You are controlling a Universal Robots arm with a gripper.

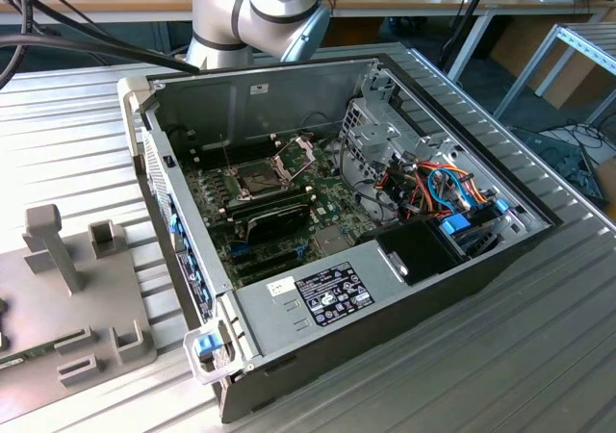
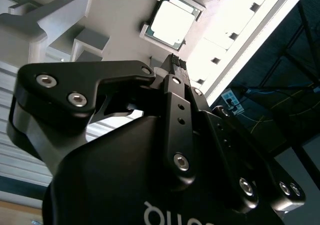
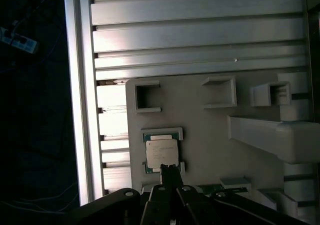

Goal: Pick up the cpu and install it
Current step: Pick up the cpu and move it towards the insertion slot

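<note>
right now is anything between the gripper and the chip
Nothing visible. In both wrist views the chip lies bare in its grey holder, with the gripper close by its edge.

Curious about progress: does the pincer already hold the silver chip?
No, the cpu lies flat on the grey holder plate, the pincer clear of it.

In the exterior view an open computer case (image 1: 241,101) stands on the ribbed metal table (image 1: 481,356). Inside it, the green motherboard (image 1: 207,197) lies at ten o'clock from the grey power supply (image 1: 318,293), and coloured cables (image 1: 443,188) at two o'clock. A grey fixture plate (image 1: 96,298) lies at eight o'clock from the case.
</note>
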